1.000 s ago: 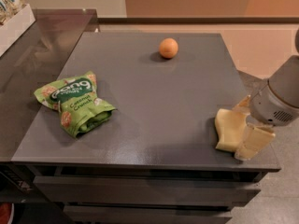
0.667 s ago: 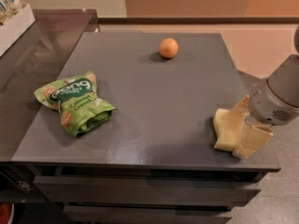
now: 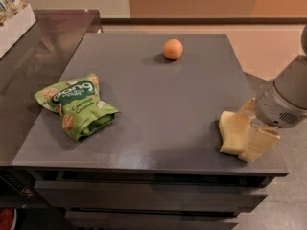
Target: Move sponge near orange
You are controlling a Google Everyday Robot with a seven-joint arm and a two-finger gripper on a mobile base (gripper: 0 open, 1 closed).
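Note:
The pale yellow sponge point(image 3: 231, 132) lies flat near the front right corner of the dark grey table point(image 3: 158, 104). My gripper point(image 3: 252, 128) is at the sponge's right end, low over the table. It is closed, with one finger behind the sponge and one in front of it, so the sponge's right part sits between them. The sponge does not look squeezed. The small round orange point(image 3: 173, 49) rests on the table at the far middle, well away from the sponge.
A green snack bag point(image 3: 76, 105) lies at the table's left side. A darker counter point(image 3: 33, 66) adjoins the table on the left, with a white box point(image 3: 17, 25) at its far end. The table's right edge is just past my gripper.
My gripper has closed on the sponge. The sponge, orange and bag have stayed in place.

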